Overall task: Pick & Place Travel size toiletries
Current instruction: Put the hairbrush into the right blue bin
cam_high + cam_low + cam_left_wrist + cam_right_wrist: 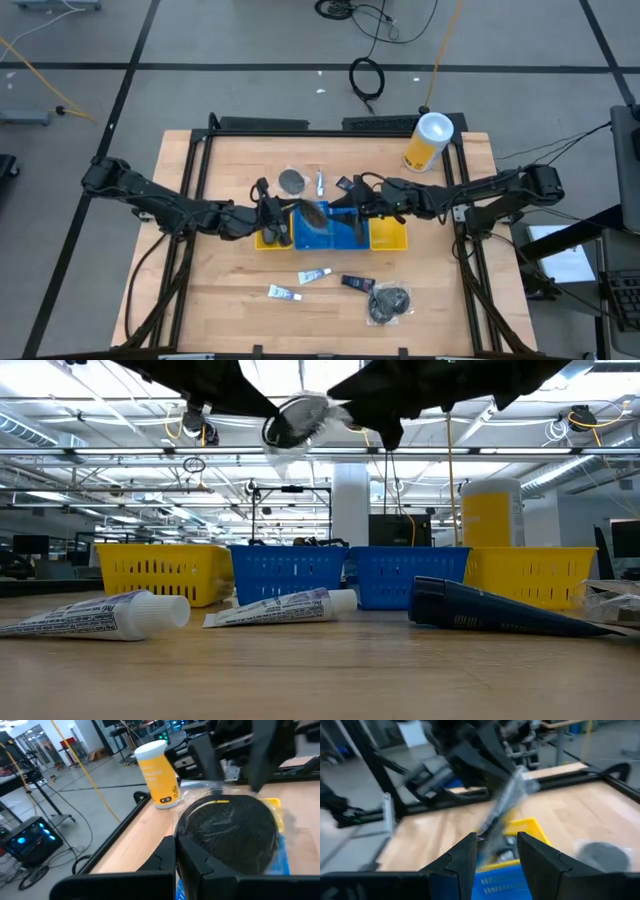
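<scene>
Above blue bins [318, 232], left claw [290, 214] clamps wrapped bundle [314, 216]; right claw [345, 213] part-open.

Hidden, cut off and blurred parts

In the low view both arms are cut off by the top edge. The round wrapped bundle [506, 812] is smeared by blur at the centre of the right wrist view, and the yellow canister [492, 512] is half hidden behind the bins [300, 572] at the right.
</scene>
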